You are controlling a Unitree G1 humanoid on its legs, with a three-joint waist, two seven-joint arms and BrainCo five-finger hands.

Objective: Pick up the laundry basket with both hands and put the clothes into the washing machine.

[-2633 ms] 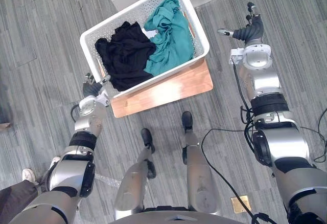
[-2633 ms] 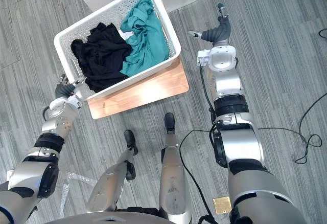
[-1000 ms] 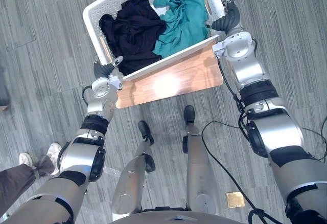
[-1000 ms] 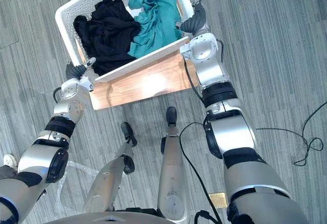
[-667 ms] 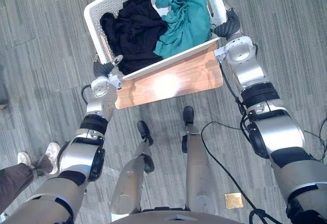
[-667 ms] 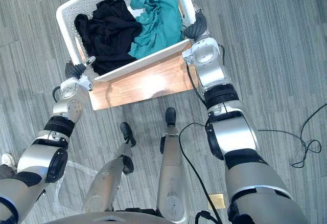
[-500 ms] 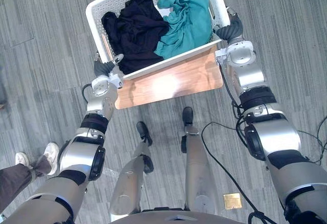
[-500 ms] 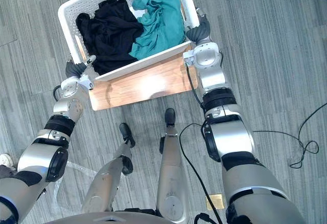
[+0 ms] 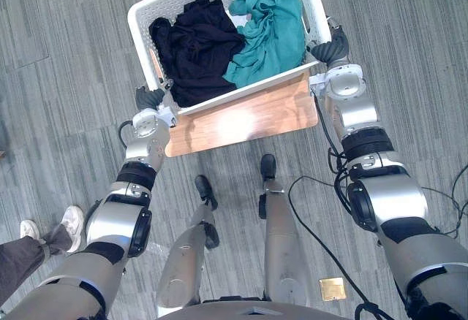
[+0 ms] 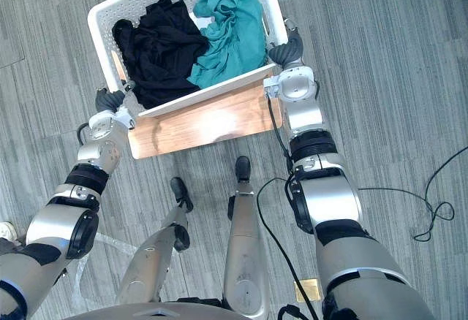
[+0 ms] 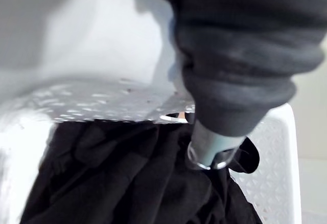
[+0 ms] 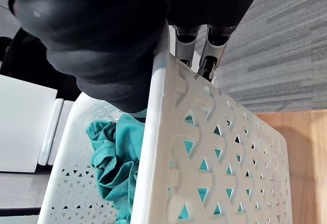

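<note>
Person: leg [image 9: 22,258] + shoe [image 9: 73,218], far left on floor [image 9: 409,57].
L hand [image 9: 150,101]: hooked over basket [image 9: 241,90] left-end rim, gripping it; one finger inside.
Basket: white, sits on wood board [image 9: 241,119].
Contents: black clothes [image 9: 194,46] left, teal clothes [image 9: 267,31] right.
R hand [image 9: 333,46]: clamped on right-end rim, fingers [image 12: 214,50] outside wall.

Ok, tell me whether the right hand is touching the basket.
Touching. The right wrist view shows the right hand straddling the rim of the basket, its fingers pressed against the outer wall.
</note>
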